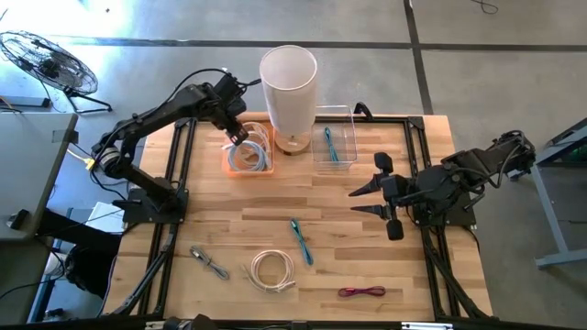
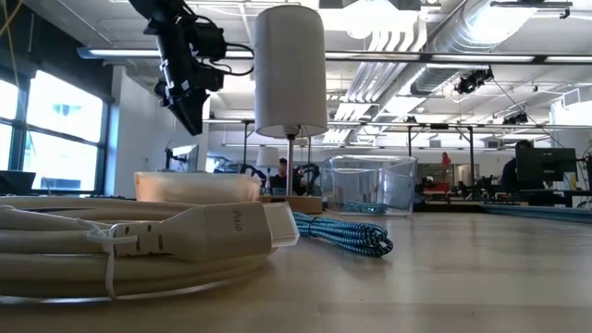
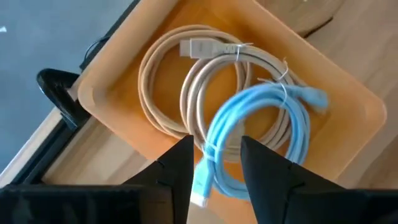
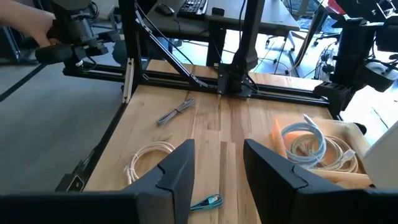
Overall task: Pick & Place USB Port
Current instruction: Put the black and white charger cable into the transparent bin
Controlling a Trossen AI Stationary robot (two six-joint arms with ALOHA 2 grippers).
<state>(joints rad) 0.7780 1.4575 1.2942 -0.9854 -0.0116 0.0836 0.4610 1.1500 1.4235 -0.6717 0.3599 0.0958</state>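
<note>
while left claw (image 1: 238, 134) hovers parted over orange tray (image 1: 231, 167), lamp (image 1: 289, 82) alongside, right claw (image 1: 367, 200) open mid-table

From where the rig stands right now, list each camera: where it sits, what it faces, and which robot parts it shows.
High: overhead, straight down; both arms, left pincer over the orange tray, right pincer open.
Low: table height, level; white cable close, left arm above.
Left wrist: down past open fingers into the tray, onto the light blue cable.
Right wrist: across the table, own fingers below.
Shared: both wrist views show the tray's three cables.
</note>
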